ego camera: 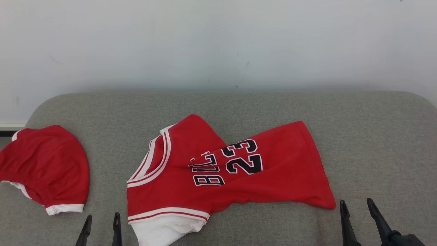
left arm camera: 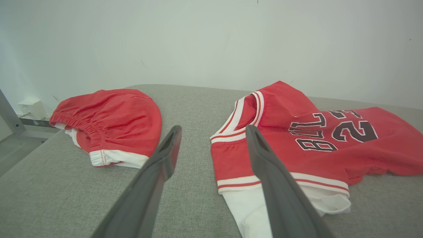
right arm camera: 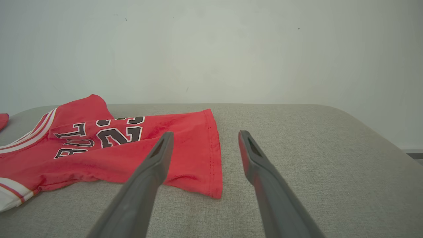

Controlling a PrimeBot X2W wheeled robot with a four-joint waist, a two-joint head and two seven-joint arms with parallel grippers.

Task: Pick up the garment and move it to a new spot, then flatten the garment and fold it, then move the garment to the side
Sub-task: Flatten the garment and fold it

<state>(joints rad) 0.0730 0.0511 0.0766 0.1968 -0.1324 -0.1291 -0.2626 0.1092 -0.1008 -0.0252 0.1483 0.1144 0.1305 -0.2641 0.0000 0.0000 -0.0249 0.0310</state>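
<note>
While left claw [ego camera: 103,216] and right claw [ego camera: 355,201] hang spread, empty, best pinch jersey [ego camera: 280,171] at shoulder and hem corner, lift evenly

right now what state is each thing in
jersey, lying rumpled on the cushion, a fold across the lettering, not held
shorts, bunched up, to the left, apart from the jersey
left gripper, open, empty
right gripper, open, empty, beside the jersey's hem corner
</note>
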